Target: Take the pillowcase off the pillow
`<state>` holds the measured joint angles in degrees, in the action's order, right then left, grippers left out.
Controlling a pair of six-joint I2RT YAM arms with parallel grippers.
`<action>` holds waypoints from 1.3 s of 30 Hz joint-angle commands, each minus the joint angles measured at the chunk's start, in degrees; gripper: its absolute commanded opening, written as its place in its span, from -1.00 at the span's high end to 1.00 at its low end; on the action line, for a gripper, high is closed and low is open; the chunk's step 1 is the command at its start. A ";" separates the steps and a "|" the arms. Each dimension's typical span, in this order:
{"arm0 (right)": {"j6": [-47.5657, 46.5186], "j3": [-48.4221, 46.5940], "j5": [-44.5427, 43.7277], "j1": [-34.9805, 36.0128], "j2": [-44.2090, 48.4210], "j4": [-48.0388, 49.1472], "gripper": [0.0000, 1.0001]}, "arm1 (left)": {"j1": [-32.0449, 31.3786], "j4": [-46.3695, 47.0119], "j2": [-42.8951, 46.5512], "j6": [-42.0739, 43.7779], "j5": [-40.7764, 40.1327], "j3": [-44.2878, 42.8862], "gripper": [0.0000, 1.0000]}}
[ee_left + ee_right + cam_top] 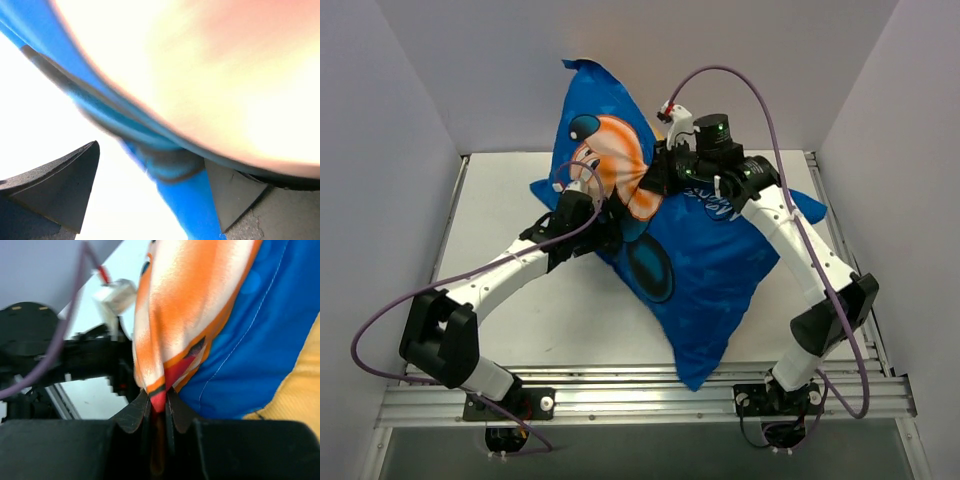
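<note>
The pillowcase (695, 265), blue with a cartoon mouse print, is full and lies tilted across the middle of the table, its far corner raised. The pillow is hidden inside it. My right gripper (655, 180) is shut on a pinched fold of the orange and red print (158, 399); blue cloth and a strip of yellow cloth (300, 390) show beside it. My left gripper (605, 225) is at the pillowcase's left side. In the left wrist view its fingers (65, 185) stand wide apart, with a blue fabric edge (187, 200) running between them close to the right one.
The white tabletop (500, 200) is walled in by grey panels on the left, the back and the right. A metal rail (620, 400) runs along the near edge by the arm bases. Purple cables (760, 95) loop above both arms.
</note>
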<state>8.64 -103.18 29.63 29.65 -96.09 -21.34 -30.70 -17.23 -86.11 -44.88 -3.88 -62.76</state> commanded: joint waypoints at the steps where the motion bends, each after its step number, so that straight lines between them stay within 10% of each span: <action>1: 0.15 -3.53 9.75 6.64 4.86 5.96 1.00 | -2.26 15.37 0.06 -5.03 5.99 -2.99 -0.88; 9: 2.51 9.46 9.40 15.34 3.03 10.97 1.00 | -2.17 17.32 11.89 -7.41 1.78 9.84 -0.88; 20: 9.55 19.25 6.50 21.23 -1.99 19.50 0.99 | -1.56 -24.66 47.50 -10.66 -13.51 13.73 -0.88; 28: 4.45 0.27 7.99 26.33 -7.18 9.75 -0.32 | -1.38 -42.17 54.55 -12.69 -19.49 3.36 -0.88; 39: 4.18 0.33 -20.29 23.88 2.74 1.22 -0.79 | -1.38 -39.74 49.82 -5.32 -19.00 -0.87 -0.88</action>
<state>12.53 -104.71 22.09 55.83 -98.35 -15.70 -32.18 -59.33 -33.08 -54.41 -25.10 -62.19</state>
